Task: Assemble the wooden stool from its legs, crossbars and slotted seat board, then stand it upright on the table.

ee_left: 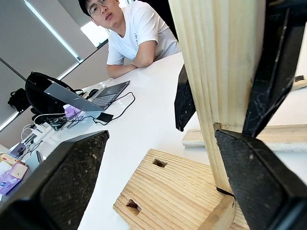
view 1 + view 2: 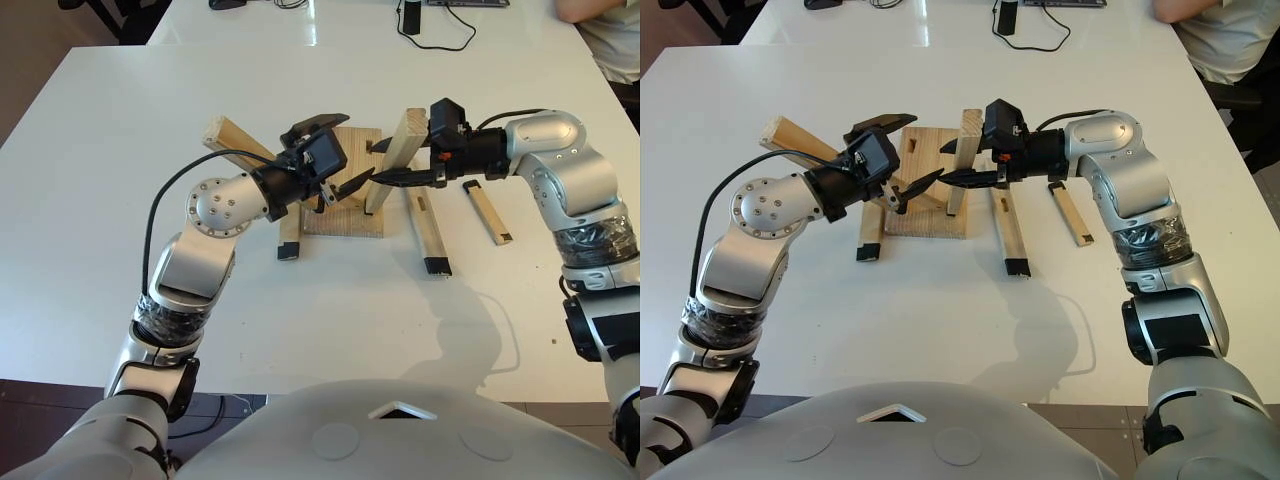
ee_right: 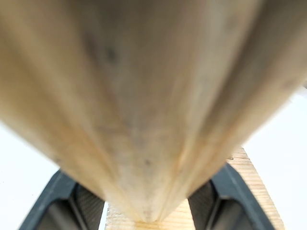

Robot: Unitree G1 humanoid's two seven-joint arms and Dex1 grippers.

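The slotted seat board (image 2: pixel 345 215) lies flat mid-table, with open slots (image 1: pixel 159 163) showing. One pale leg (image 2: pixel 408 130) stands nearly upright on the board's right part, and my right gripper (image 2: pixel 385 162) is shut on it partway up. Its dark fingers (image 3: pixel 72 203) show on both sides of the leg (image 3: pixel 144 96). My left gripper (image 2: pixel 358 145) hovers open over the board, just left of that leg, with nothing between its fingers (image 1: pixel 72 182). A second leg (image 2: pixel 235 140) slants up to the left from the board's left side.
A leg with a black tip (image 2: pixel 290 238) lies at the board's left front, another leg (image 2: pixel 430 230) lies to its right, and a short crossbar (image 2: pixel 488 212) lies farther right. Cables and devices (image 2: pixel 415 22) sit at the table's far edge. A laptop (image 1: pixel 96 96) is behind.
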